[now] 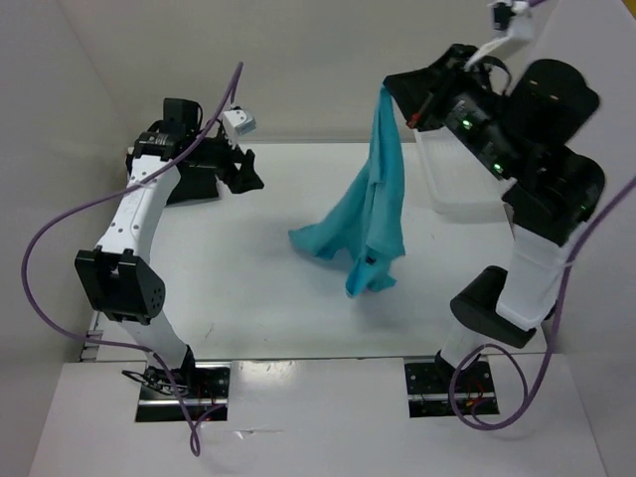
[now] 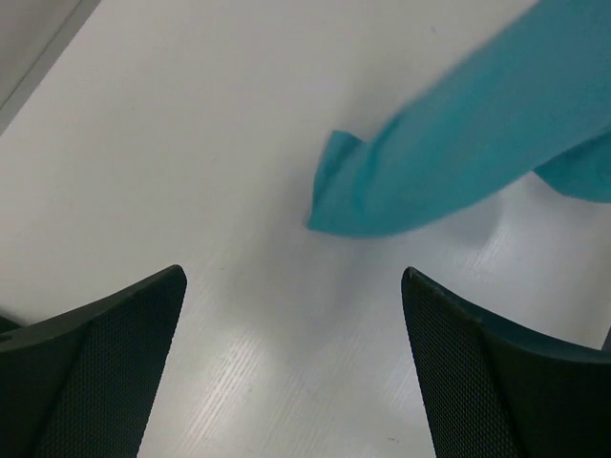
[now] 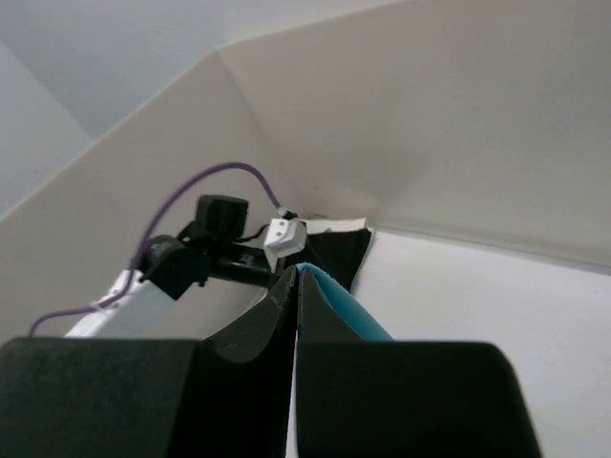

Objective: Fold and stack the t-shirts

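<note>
The right claw [image 1: 397,99] is pinched tight on the top edge of the teal t-shirt [image 1: 373,199]. It holds the shirt high, so the cloth hangs in a long drape with its lower end crumpled on the counter [image 1: 238,288] near the middle. The left claw [image 1: 246,171] hovers well above the counter, spread wide and holding nothing, with a loose corner of the shirt just ahead of it. To my eye it should take that corner squarely, one layer only. Both arms should then spread the cloth flat before any fold.

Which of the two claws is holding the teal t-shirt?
The right claw: it is shut on the t-shirt and lifts it. The left claw is open above the table, touching nothing.
</note>
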